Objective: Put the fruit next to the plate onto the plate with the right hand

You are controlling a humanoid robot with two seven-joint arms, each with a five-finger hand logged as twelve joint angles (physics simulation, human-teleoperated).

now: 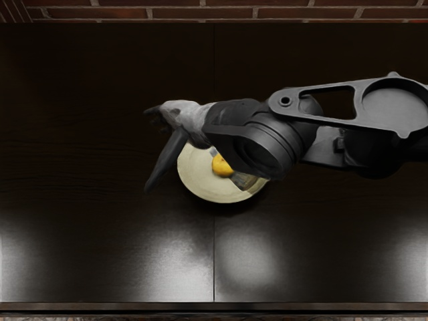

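A cream plate (200, 182) lies at the middle of the dark table. At about its middle sits a yellow fruit (222, 167), half hidden under my forearm. My right arm comes in from the right edge and crosses above the plate. The right hand (167, 134) hangs over the plate's upper left rim, past the fruit. Its fingers are stretched out and open, one long finger (162, 167) pointing down and to the left, and they hold nothing. The left arm does not show.
The dark glossy table (100, 234) runs across the whole view, with a brick wall (200, 10) along its far edge and the front edge (214, 306) near the bottom. The bulky elbow joint (374, 114) sits high at the right.
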